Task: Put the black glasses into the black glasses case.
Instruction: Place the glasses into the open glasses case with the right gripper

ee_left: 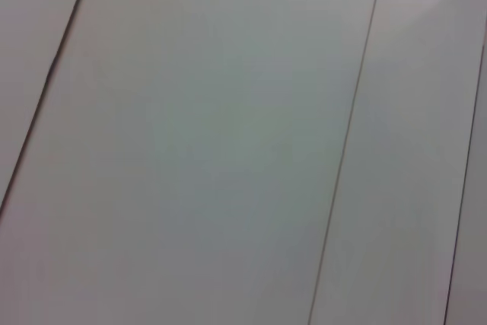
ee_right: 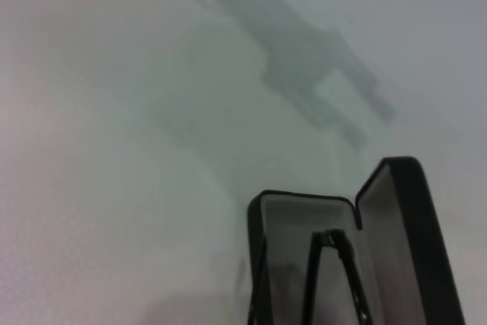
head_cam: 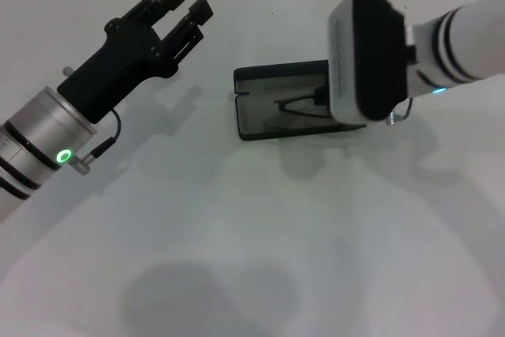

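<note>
The right hand's fingers are hidden behind its white wrist housing in the head view; whether they are spread or pinching cannot be told. It hangs directly over the open black glasses case [head_cam: 272,108]. The black glasses [ee_right: 329,275] are held by the right hand just over the case, temple arms visible. The case rests on the white counter [head_cam: 237,242], lid raised. The left hand [head_cam: 177,13] hovers well apart to the left, fingers spread, holding nothing.
</note>
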`<state>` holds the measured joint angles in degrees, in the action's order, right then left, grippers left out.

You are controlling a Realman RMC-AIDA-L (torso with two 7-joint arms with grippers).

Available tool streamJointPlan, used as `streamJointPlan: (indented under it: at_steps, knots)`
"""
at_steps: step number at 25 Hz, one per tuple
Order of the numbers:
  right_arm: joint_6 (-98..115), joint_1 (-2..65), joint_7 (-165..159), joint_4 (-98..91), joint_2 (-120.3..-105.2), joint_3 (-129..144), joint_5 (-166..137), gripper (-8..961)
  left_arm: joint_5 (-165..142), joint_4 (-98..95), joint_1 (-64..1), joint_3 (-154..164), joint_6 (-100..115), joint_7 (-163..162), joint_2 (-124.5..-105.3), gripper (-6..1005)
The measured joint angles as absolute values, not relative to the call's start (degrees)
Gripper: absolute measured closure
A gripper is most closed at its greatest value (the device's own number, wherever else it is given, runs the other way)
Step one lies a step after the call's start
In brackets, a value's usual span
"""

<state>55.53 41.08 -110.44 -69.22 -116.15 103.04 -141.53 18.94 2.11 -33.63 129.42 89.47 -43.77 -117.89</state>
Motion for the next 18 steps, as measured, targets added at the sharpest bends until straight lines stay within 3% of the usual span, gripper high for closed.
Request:
streamJointPlan:
  at_steps: [18]
  knots:
    - [38.33,34.99,-112.47,-70.02,-116.19,114.90,-149.01,889,18.49,2.05,-34.31,129.41,87.97,-43.96,-118.13,437]
